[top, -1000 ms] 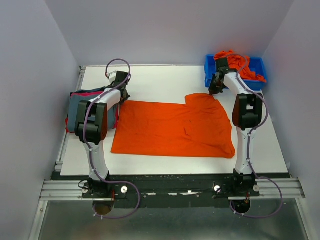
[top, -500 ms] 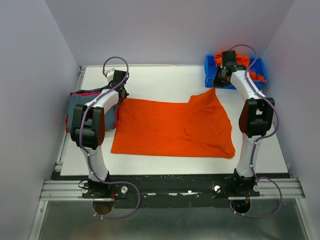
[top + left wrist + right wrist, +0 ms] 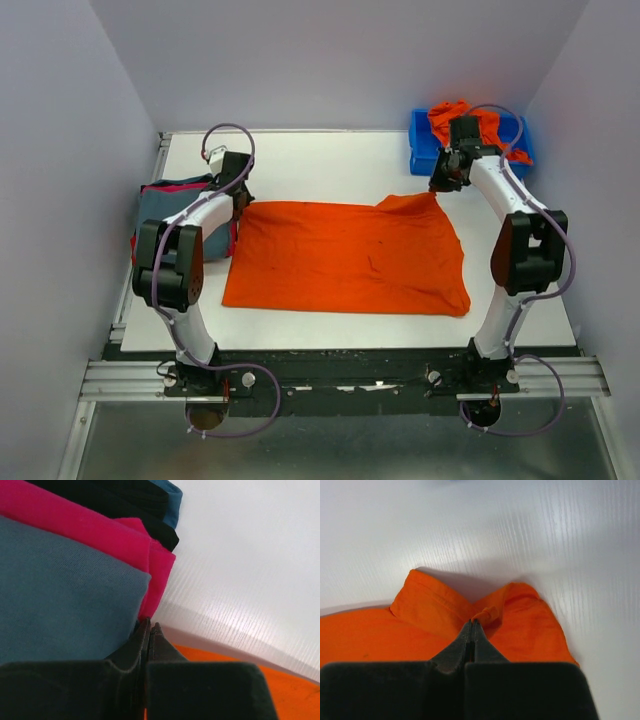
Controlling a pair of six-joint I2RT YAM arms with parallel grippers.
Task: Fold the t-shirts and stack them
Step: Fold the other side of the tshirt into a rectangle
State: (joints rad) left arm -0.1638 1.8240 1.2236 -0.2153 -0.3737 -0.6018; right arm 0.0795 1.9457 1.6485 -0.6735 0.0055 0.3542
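A white table (image 3: 330, 160) is sitting between pale grey walls (image 3: 60, 150), and a blue bin (image 3: 425, 150) at its far right corner is holding crumpled orange t-shirts (image 3: 455, 115). An orange t-shirt (image 3: 340, 260) is lying spread across the middle of the table. At the left edge a grey-blue t-shirt (image 3: 160, 215) is lying folded on a red-pink t-shirt (image 3: 75, 525). The right gripper (image 3: 471, 624) is pinching a small fold at the spread shirt's far right corner, fingers clenched and lifting the cloth slightly. The left gripper (image 3: 149, 625) is pressing its fingers together at the shirt's far left corner, just beside the stack, with a sliver of orange showing between them.
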